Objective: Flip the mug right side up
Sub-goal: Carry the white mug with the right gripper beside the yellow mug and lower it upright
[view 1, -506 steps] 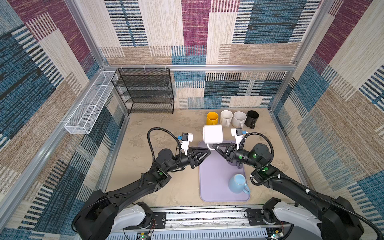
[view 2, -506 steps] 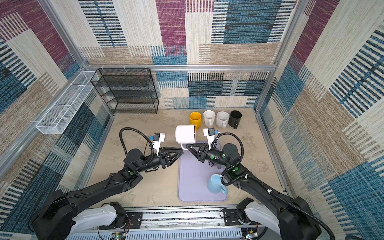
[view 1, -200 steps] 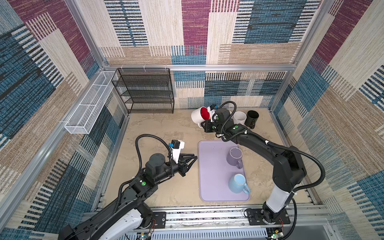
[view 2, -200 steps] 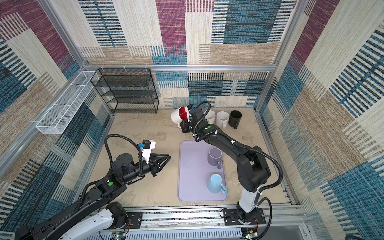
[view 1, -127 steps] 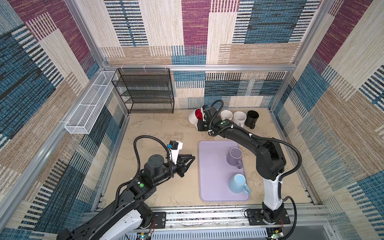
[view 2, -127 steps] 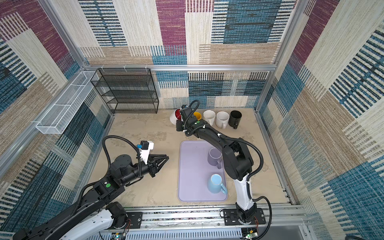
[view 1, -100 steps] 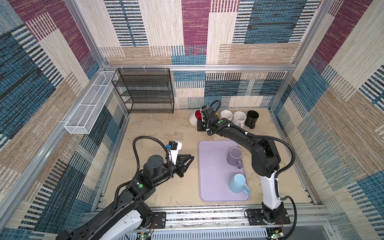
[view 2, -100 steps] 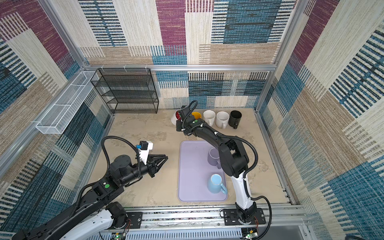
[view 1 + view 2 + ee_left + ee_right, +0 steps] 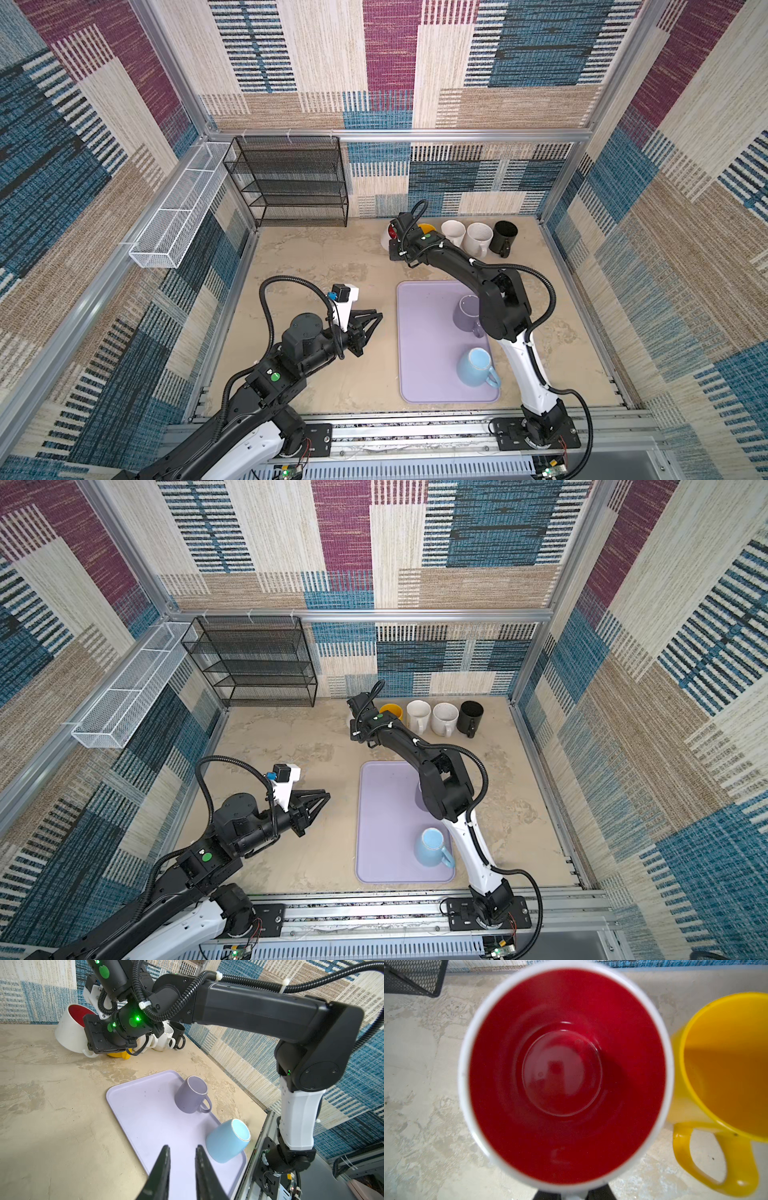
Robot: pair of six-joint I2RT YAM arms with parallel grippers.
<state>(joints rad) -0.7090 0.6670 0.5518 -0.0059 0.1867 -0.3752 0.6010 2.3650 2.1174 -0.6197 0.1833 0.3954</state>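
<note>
Though tilted, mug (image 9: 566, 1076) between right fingers (image 9: 548, 1195).

Beige mottled table (image 9: 316, 257). Lavender tray (image 9: 424, 332) flat on it, right of centre, toward front. Black mesh rack (image 9: 291, 183) at back left by wall. Back row, left to right, upright: yellow mug (image 9: 391, 710), plain white mug (image 9: 453, 230), speckled white mug (image 9: 477, 237), black mug (image 9: 505, 235). Red-lined mug (image 9: 69, 1030) tilted beside yellow mug; table contact unclear.

The mug (image 9: 566, 1076) looks glossy ceramic, the tray (image 9: 145, 1118) smooth matt plastic, the tabletop (image 9: 52, 1105) rough.
</note>
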